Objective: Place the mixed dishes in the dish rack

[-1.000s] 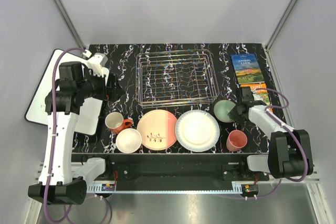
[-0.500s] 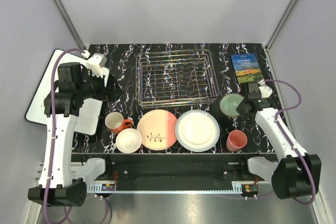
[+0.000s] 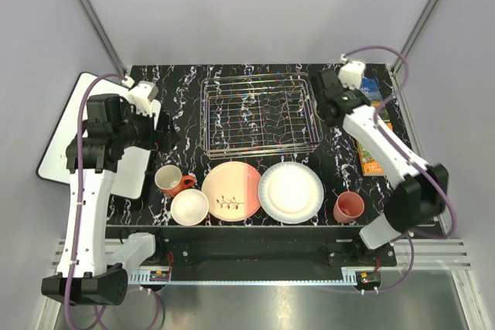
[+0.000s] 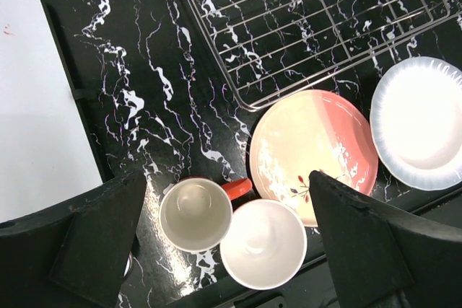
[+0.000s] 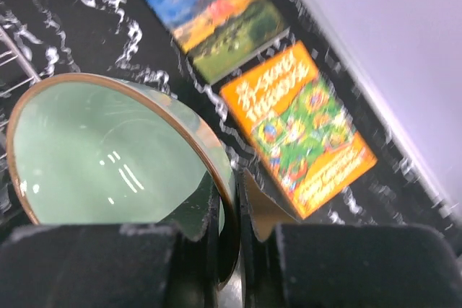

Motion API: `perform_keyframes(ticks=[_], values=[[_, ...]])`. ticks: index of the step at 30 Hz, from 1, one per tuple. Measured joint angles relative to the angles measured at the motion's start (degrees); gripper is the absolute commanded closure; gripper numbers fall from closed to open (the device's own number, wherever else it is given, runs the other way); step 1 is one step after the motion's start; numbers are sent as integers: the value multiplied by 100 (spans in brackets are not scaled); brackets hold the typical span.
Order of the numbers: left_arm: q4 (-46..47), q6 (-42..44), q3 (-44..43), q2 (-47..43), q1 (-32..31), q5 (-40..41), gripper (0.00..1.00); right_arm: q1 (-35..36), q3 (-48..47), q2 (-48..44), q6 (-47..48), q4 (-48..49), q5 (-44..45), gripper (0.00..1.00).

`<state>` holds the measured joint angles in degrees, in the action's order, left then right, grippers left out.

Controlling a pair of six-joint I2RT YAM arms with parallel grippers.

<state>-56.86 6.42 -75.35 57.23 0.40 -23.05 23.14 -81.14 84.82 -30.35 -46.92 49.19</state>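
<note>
Upper right of the overhead view, the right gripper (image 3: 329,104) hangs at the right edge of the dish rack (image 3: 263,76). Its fingers are pinching the rim of the mint-green bowl (image 5: 108,156). The wrist view shows the bowl tipped on edge above the black marbled counter (image 3: 186,90), with two books (image 5: 209,5) lying beyond it.

At the left, the left gripper (image 3: 165,130) hovers with its fingers spread wide and nothing between them, between a white board (image 3: 62,144) and the rack.

Below the rack a row of dishes sits on the counter — orange-red mug (image 3: 170,181), white bowl (image 3: 189,206), pink-and-cream plate (image 3: 231,190), white plate (image 3: 291,192) and, lower right, the pink cup (image 3: 349,206).
</note>
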Motion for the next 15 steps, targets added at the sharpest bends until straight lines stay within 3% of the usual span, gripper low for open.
perform_keyframes(ticks=[5, 8, 11, 15], values=[[-11, 98, 179, -107, 0, 120, 1, 520, -560, 1189, 1115, 610, 1110, 100], [-11, 160, 192, -157, 0, 219, 1, 883, -599, 1631, 2212, 1591, 1676, 100], [17, 219, 240, -221, 0, 271, 1, 1207, -487, 1978, 3917, 3416, 2074, 100], [-2, 275, 417, -323, 0, 326, 1, 1460, -387, 2621, 6940, 6951, 2479, 100]])
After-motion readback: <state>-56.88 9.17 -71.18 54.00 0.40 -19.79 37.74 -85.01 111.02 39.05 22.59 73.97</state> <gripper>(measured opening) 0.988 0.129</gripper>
